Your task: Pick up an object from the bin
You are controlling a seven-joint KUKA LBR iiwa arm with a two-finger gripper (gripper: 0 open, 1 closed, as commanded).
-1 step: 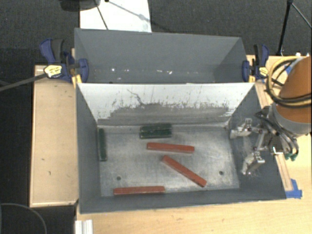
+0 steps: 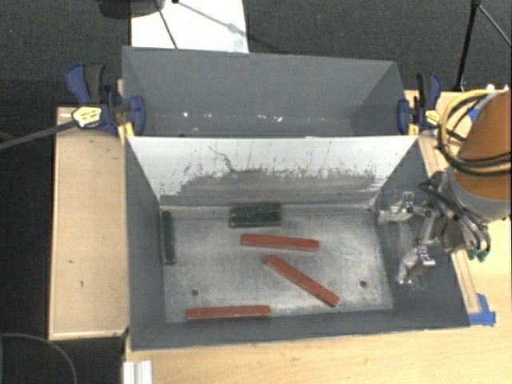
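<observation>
At the right wall of the bin (image 2: pixel 264 166): the hand (image 2: pixel 405 239) is over the sloped grey side, fingers spread, nothing between them. Its body is dark against the wall and hard to make out. Cables (image 2: pixel 464 130) cross the wrist, and the orange cover (image 2: pixel 490 154) is cut off at the right edge.

Nearest thing is the slanted red-brown bar (image 2: pixel 302 281) on the bin floor, well apart to the hand's left. A second red-brown bar (image 2: pixel 280 243) lies just behind it and a third (image 2: pixel 228 313) at front left.

A dark green block (image 2: pixel 256 214) sits by the back wall. A dark green bar (image 2: pixel 168 237) lies along the left wall; can't tell if it's flat or on edge. There's a small dark speck (image 2: pixel 362 283) near the hand, too small to identify.
</observation>
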